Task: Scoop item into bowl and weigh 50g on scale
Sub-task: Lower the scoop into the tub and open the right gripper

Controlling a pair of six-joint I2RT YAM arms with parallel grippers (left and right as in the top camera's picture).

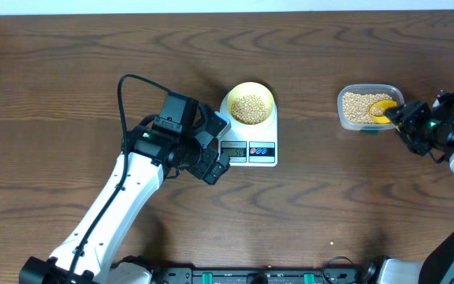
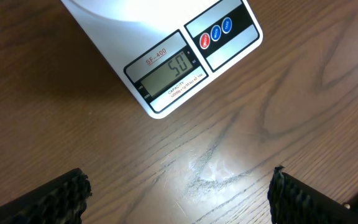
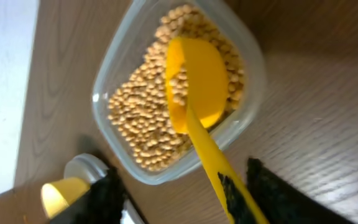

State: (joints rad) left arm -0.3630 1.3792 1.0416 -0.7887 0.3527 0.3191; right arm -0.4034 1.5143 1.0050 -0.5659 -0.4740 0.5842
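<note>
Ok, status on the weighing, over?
Left fingers open, empty, at scale front; display shows 50. Right fingers spread around scoop handle; scoop lies in container. Bowl of beans sits on scale. Nothing blocking.

A dark brown wood-grain table (image 1: pixel 69 71) carries everything. A white scale (image 1: pixel 270 136) lies flat on it near the middle. A clear plastic container (image 1: pixel 342 110) sits well apart, toward the right edge.

- scale (image 2: pixel 160 43): platform cut off by top edge, left wrist view.
- display (image 1: pixel 233 150): digits too small to read overhead.
- scoop handle (image 3: pixel 207 152): end runs off bottom edge, right wrist view.
</note>
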